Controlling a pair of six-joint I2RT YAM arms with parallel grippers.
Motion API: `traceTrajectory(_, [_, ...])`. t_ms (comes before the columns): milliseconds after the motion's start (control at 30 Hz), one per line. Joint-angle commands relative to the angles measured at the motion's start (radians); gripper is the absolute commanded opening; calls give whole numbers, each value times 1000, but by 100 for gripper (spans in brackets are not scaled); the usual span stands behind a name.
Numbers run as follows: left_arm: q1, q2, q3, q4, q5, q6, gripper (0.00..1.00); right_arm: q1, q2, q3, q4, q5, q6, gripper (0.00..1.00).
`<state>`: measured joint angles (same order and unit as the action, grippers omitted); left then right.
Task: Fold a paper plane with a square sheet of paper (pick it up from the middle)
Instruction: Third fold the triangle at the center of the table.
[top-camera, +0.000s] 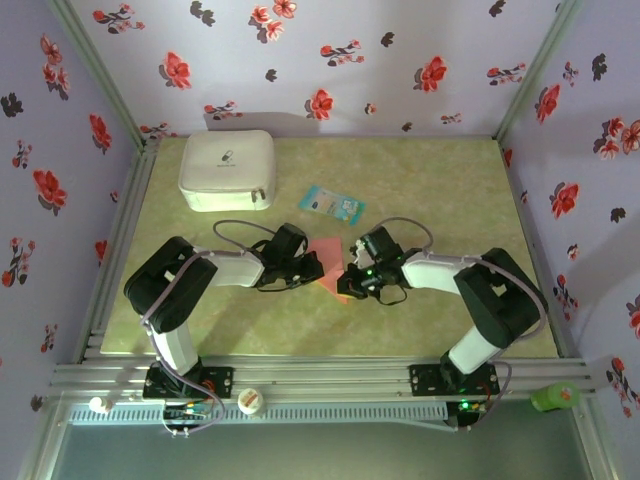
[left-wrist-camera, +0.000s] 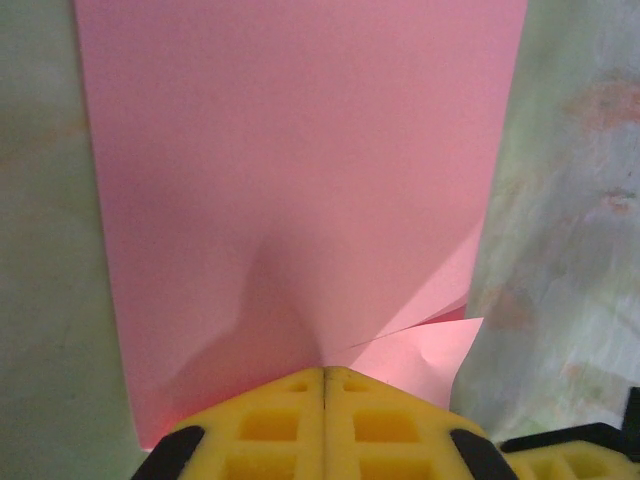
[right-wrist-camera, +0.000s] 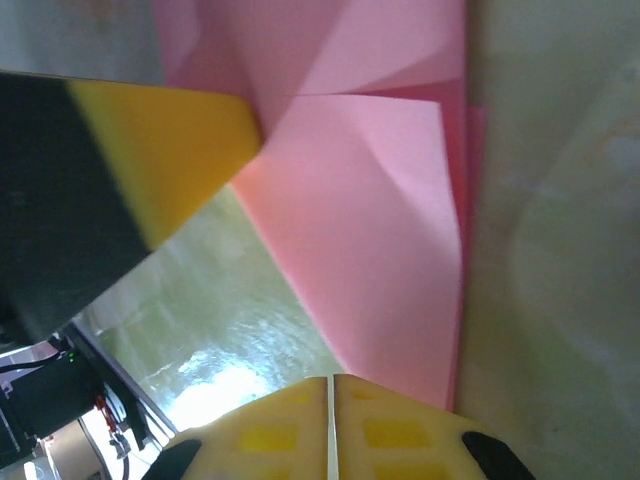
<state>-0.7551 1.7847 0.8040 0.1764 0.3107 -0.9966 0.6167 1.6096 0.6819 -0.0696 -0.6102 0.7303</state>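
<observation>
Partly folded square sheet of paper (top-camera: 327, 252) lay on the table (top-camera: 430, 170), between the tips of the two arms. The left gripper (top-camera: 311, 268) met it from the left, its fingers (left-wrist-camera: 270, 425) pressed together on the near edge, where the sheet puckered upward. The sheet's long axis ran straight away from them. The right gripper (top-camera: 353, 275) met the opposite side, its fingers (right-wrist-camera: 390, 430) likewise closed, with a folded flap's end reaching them; whether they pinched paper could not be told. Both arms were about equally near, so the next crease probably turned on that flap.
</observation>
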Motion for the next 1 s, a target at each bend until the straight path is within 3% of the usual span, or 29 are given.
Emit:
traceTrajectory(0, [-3, 30, -14, -102, -61, -2, 0, -8, 16, 1, 14, 2, 14, 9])
traceTrajectory(233, [-6, -3, 16, -96, -63, 9, 0, -9, 49, -47, -27, 42, -7, 5])
traceTrajectory(367, [-41, -61, 1, -12, -99, 4, 3, -11, 53, -29, -54, 56, -7, 5])
traceTrajectory(600, [-107, -58, 16, -14, -94, -9, 6, -11, 54, -22, -61, 65, -5, 4])
traceTrajectory(800, [-109, 0, -15, 49, -37, -38, 5, -11, 59, -20, -62, 69, -6, 4])
traceTrajectory(967, [-71, 13, -46, 15, -79, -62, 5, -11, 64, -18, -78, 77, -17, 4])
